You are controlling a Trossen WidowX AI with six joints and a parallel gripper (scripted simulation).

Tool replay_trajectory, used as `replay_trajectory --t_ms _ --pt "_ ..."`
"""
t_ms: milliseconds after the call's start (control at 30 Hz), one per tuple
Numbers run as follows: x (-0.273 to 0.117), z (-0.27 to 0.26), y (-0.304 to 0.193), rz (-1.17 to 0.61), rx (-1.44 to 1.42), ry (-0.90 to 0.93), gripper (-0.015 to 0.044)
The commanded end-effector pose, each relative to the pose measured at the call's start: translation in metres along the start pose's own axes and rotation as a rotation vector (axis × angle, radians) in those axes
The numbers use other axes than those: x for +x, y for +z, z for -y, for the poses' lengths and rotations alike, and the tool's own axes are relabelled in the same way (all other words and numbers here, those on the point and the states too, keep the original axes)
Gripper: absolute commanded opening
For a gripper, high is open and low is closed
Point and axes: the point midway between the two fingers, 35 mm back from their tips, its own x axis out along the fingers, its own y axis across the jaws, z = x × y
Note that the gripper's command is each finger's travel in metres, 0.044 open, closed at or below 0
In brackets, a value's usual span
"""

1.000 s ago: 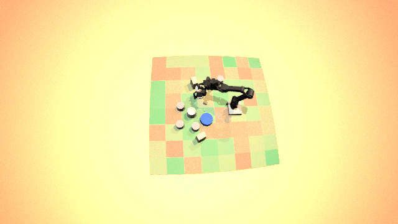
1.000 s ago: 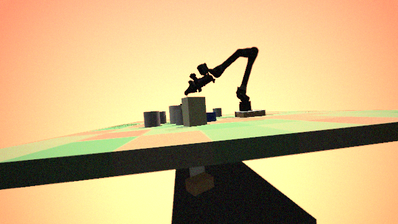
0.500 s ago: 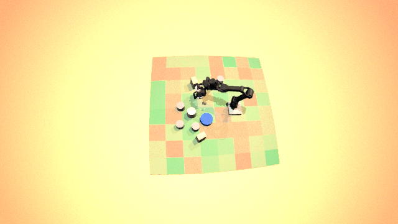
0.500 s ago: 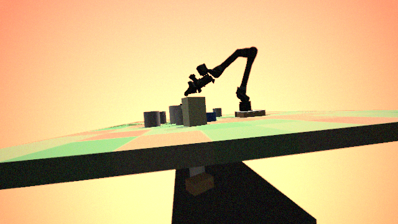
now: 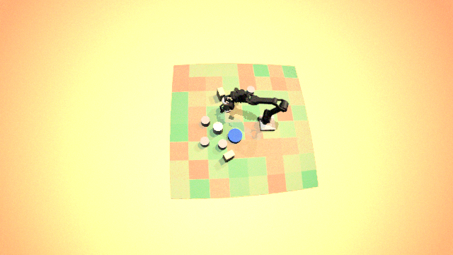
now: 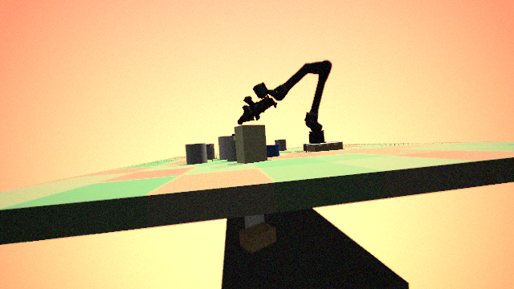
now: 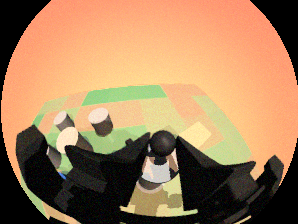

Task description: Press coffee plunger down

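Note:
The plunger's round black knob (image 7: 162, 145) sits between my two fingertips in the wrist view. My gripper (image 7: 162, 137) (image 5: 225, 108) (image 6: 240, 122) is shut on it, with the fingers sloping down and forward. The coffee press shows below the knob as a pale lid (image 7: 158, 172). The short gap between knob and lid is partly covered by the fingers. In the top view the arm covers most of the press. In the exterior view the press is hidden behind a tall block and the other objects. How upright it stands is hard to tell.
A cream block (image 5: 221, 93) (image 7: 198, 136) stands close beside the press. A white-topped cylinder (image 5: 218, 127) (image 7: 67, 140), several pinkish-topped cylinders and a blue disc (image 5: 235, 135) stand to one side. Another tall block (image 5: 228, 154) (image 6: 251, 144) stands beyond them.

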Motion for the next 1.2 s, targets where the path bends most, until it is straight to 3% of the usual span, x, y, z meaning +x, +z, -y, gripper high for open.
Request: replay_trajectory --t_ms 0,1167 --pt "0.0044 0.0 -0.0088 -0.034 0.01 0.0 0.0123" --pt "0.0075 0.0 -0.0057 -0.033 0.01 0.0 0.0123"
